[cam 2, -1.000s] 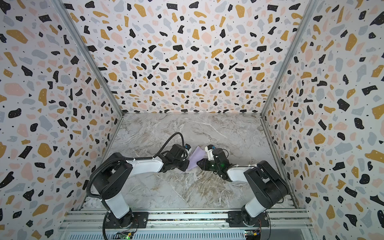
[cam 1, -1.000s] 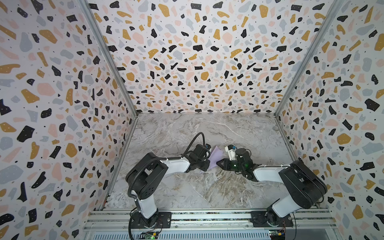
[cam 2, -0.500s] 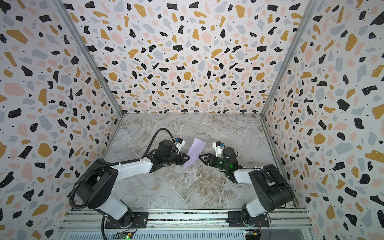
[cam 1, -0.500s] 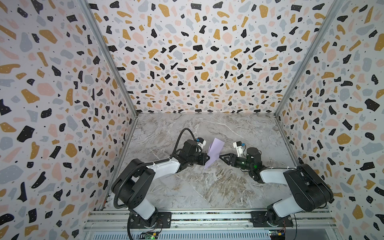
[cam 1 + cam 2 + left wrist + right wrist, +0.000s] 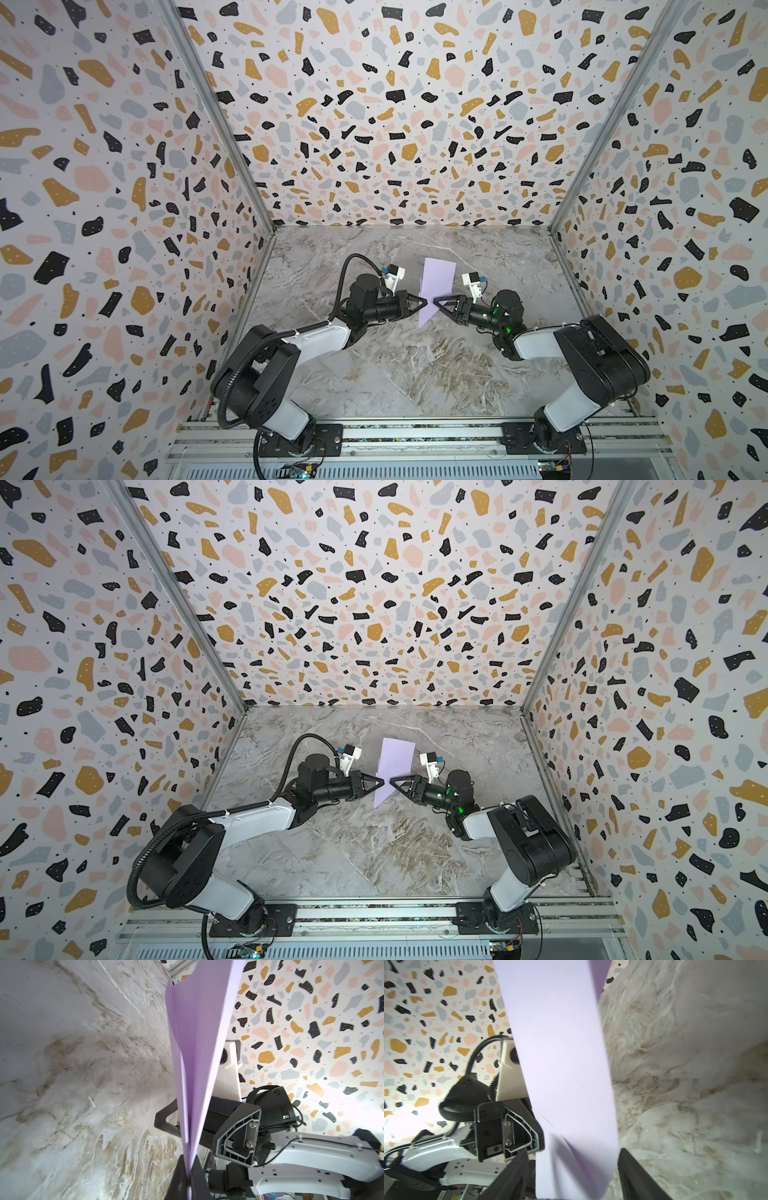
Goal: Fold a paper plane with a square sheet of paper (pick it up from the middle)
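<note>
Now my right gripper (image 5: 437,301) is open, and that is the new thing. A second ago it was nearly closed, pressed close to the paper (image 5: 438,278) beside my left gripper (image 5: 423,302). Since then both hands have risen higher above the worktop (image 5: 415,374), and the paper has gone along with them. My left gripper is closed tight on the paper's edge and holds it all alone. The paper stands up on its edge between my two grippers, over the middle of the worktop. I cannot tell if its low tip touches the worktop. It is already folded, and in the left wrist view it looks long, thin and pointed. In the right wrist view my two right fingers (image 5: 512,1178) stand wide apart with the paper between them. They do not press on it, as far as I can see. I think my right gripper let go so that it can take a new hold for the next fold. I think the plane is not finished yet. I see nothing else lying on the worktop, and the spotty walls (image 5: 374,124) are well away. What stands in the way is my own left gripper. It is nose to nose with my right one, so the two could bump. The paper is thin and floppy too, so it could bend or slip if I grab it wrong.
</note>
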`<state>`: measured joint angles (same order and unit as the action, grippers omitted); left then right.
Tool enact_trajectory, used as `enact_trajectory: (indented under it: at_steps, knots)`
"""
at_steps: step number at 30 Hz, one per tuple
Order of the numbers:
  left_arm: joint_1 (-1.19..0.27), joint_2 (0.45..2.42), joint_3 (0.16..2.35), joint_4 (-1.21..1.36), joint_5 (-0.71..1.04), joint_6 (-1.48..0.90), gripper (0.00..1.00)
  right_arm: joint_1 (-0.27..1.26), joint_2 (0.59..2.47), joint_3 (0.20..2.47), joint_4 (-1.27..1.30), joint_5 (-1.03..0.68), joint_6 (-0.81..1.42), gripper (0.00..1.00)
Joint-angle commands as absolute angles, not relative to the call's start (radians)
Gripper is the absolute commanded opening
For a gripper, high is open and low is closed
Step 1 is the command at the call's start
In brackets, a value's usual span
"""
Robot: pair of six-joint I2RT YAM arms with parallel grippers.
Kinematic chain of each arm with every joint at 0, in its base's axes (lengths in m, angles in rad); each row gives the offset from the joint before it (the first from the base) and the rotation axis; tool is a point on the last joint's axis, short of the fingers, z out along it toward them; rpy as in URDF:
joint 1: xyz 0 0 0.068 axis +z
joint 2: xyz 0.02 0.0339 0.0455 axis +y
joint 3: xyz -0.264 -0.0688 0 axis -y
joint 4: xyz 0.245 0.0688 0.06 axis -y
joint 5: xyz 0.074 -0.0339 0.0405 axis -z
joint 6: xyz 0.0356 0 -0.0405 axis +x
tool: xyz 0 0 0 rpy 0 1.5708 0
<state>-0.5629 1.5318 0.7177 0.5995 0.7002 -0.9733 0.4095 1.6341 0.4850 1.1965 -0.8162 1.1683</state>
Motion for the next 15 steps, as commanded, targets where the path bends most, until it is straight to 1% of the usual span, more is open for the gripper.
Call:
enact_trajectory:
  at_steps: [1, 5, 8, 12, 15]
  knots:
    - [-0.56, 1.515, 0.698, 0.74, 0.771, -1.078, 0.07, 0.405, 1.666, 0.54, 1.381, -0.857, 1.301, 0.63]
    - [-0.56, 1.51, 0.701, 0.731, 0.783, -1.08, 0.07, 0.403, 1.712, 0.573, 1.433, -0.856, 1.363, 0.53]
    - [-0.56, 1.514, 0.701, 0.718, 0.788, -1.069, 0.07, 0.403, 1.729, 0.59, 1.457, -0.856, 1.39, 0.42]
    - [-0.559, 1.527, 0.695, 0.687, 0.799, -1.043, 0.07, 0.4, 1.735, 0.592, 1.467, -0.854, 1.397, 0.28]
    - [-0.558, 1.532, 0.693, 0.66, 0.802, -1.018, 0.09, 0.394, 1.736, 0.584, 1.453, -0.85, 1.392, 0.19]
